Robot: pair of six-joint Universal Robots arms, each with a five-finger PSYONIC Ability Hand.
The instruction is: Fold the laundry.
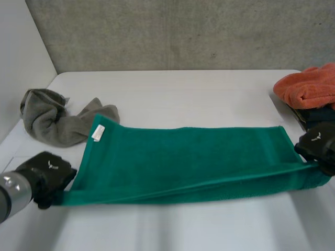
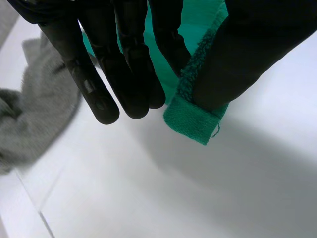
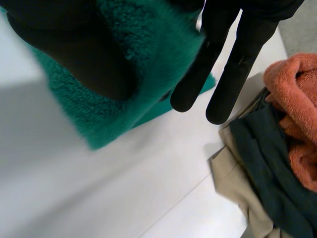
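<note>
A green towel (image 1: 188,159) lies stretched across the white table (image 1: 172,94), its near edge lifted between my two hands. A white label (image 1: 97,133) shows at its far left corner. My left hand (image 1: 46,175) pinches the towel's near left corner (image 2: 193,121) between thumb (image 2: 247,54) and fingers (image 2: 124,69). My right hand (image 1: 319,144) holds the near right corner; its thumb (image 3: 74,49) presses the green cloth (image 3: 148,64) against the fingers (image 3: 233,64).
A crumpled grey towel (image 1: 57,120) lies at the back left, also beside my left hand (image 2: 34,119). At the right edge sits a pile with an orange towel (image 1: 309,86), dark green cloth (image 3: 262,163) and beige cloth (image 3: 237,193).
</note>
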